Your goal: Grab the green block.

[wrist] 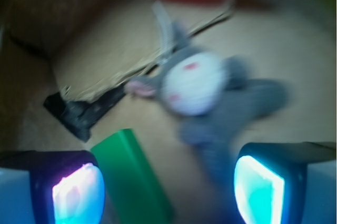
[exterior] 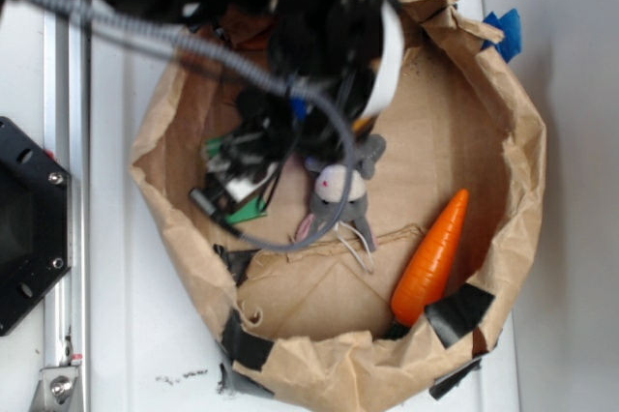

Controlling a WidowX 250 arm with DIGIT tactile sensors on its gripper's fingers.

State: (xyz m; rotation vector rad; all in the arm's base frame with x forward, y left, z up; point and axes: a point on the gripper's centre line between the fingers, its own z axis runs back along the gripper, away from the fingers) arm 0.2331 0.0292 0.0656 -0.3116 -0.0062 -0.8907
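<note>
Green block: lies low-left between parted fingers, not yet gripped.

Exterior view: gripper (exterior: 253, 172) hangs inside the brown paper bag (exterior: 503, 122), mostly hidden by arm and cable; jaw state cannot be told here. Green block (exterior: 250, 211) shows only as a sliver at about 8 o'clock from the gripper, with the grey plush toy (exterior: 340, 194) at 3 o'clock and the carrot (exterior: 433, 259) at 4 o'clock, well apart.
Wrist view: fingers (wrist: 76, 190) stand apart, nothing clamped. Green block (wrist: 132, 179) sits just beside the left finger, long axis running 11 to 5 o'clock; plush toy (wrist: 202, 90) lies at 1 o'clock. Likely needs a leftward shift and a wrist turn.
</note>
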